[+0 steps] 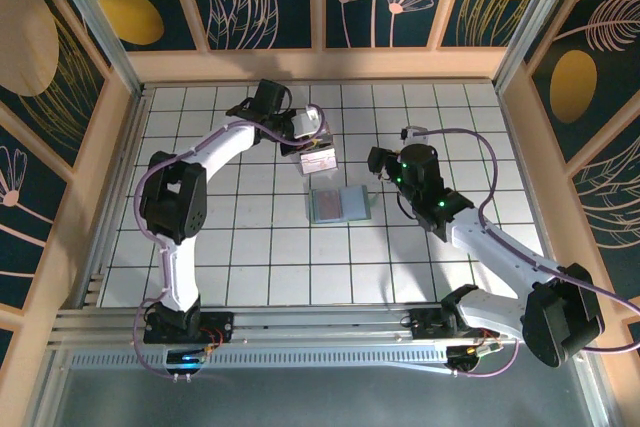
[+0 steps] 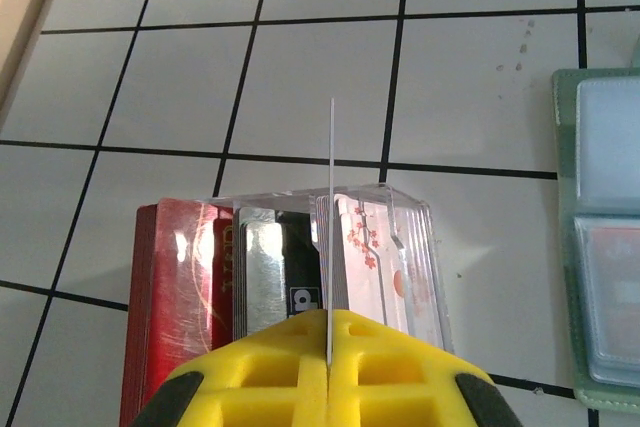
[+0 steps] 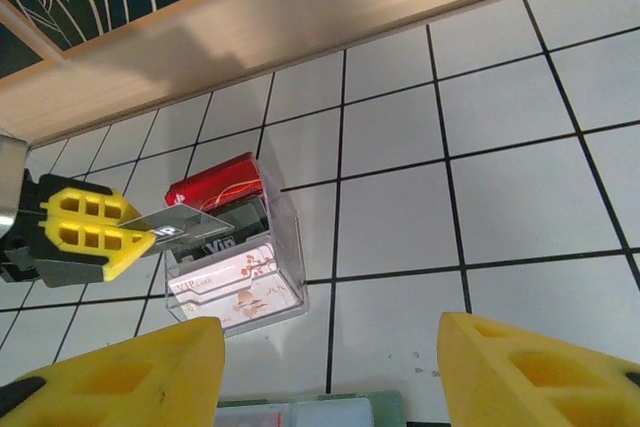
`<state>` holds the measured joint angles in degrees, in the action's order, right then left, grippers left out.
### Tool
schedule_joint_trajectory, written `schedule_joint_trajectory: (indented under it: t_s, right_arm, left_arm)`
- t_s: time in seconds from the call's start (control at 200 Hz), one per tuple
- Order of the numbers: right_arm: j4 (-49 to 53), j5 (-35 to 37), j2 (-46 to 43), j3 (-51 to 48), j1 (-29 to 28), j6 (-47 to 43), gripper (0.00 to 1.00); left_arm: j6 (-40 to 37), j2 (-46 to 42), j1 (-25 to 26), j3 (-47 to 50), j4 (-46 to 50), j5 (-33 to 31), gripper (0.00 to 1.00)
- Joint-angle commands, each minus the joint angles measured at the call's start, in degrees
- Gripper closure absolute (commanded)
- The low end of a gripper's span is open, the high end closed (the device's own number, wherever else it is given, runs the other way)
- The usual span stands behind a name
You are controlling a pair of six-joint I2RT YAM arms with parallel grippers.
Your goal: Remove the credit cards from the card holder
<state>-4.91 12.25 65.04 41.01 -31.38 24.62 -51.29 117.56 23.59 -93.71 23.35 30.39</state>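
The card holder [image 1: 340, 204] is found lying open and flat at the middle of the tiled table [image 1: 250, 237], its left pocket still showing a pinkish card and its right one appearing empty (the rest cannot be made out). Several credit cards [image 2: 370, 247], red, dark, and white with pink blossom, are noted standing on edge in a clear box [image 2: 418, 257] just beyond the holder. One further grey card [image 3: 175, 219] is pinched between the closed fingers of the left gripper [image 2: 328, 332] and held above the box. The task is judged close to completion: this card is yet to be set down, and the pinkish one is to be taken out of the holder. The left arm is extended to the far middle of the table, its gripper pointed down over the box. The right gripper [image 3: 330, 337] is held with jaws partly apart and empty, near the holder's far right corner, facing the box.
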Motion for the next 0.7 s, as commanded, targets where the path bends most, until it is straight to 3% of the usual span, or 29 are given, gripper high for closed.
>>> schedule_joint_trajectory:
  t_s: [0.0, 0.696]
  right_arm:
    - [0.7, 2.3, -1.0, 0.9, -0.3, 1.2, 0.42]
    - [1.3, 3.3, -2.2, 0.1, -0.3, 1.7, 0.41]
  left_arm:
    - [-2.3, 2.5, -0.6, -2.8, 2.9, 2.4, 1.00]
    - [-1.6, 8.4, -2.3, -9.7, 6.0, 3.6, 1.00]
